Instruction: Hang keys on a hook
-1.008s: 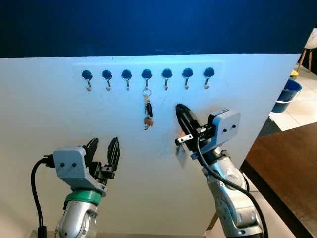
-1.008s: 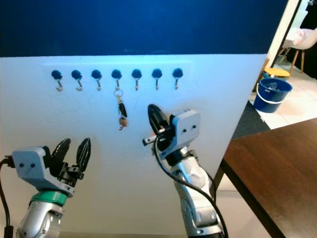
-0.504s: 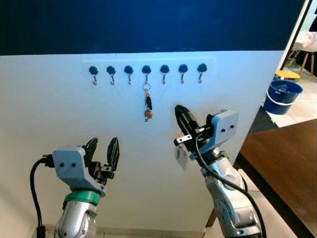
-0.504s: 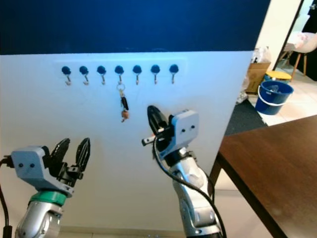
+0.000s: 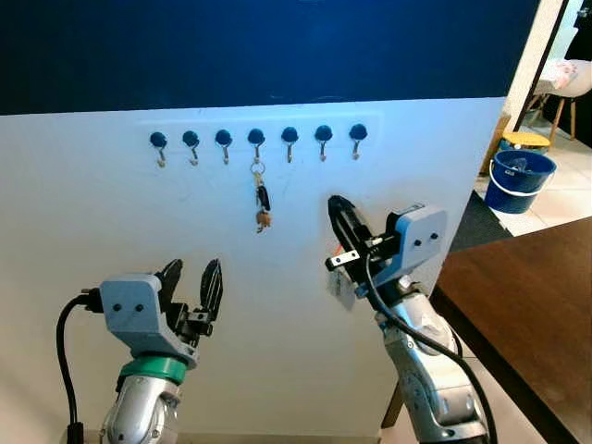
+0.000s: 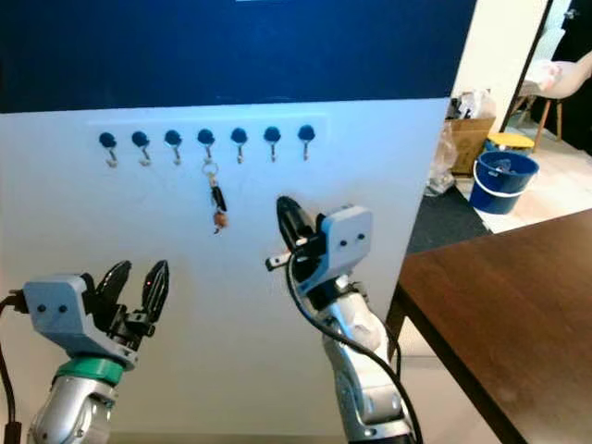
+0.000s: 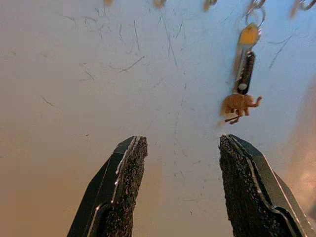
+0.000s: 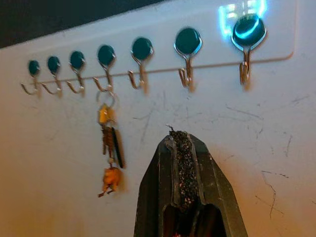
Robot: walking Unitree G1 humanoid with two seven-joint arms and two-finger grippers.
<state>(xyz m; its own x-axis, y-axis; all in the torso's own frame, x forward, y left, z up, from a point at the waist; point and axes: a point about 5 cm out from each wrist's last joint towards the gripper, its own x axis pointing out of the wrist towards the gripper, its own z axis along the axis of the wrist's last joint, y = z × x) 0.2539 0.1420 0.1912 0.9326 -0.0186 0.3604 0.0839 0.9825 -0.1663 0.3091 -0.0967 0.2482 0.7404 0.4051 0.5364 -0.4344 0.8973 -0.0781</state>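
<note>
White wall (image 5: 83, 222) under navy band (image 5: 231, 46); dark wooden table (image 5: 527, 296).

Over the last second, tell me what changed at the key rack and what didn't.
The whole robot drew back and turned, so the hook row and wall look smaller and more of the room shows. The keys hang from the fourth hook from the left as before. The left gripper stays open and the right gripper stays shut, both raised before the white wall, the left holding nothing, the right holding another set of keys.
</note>
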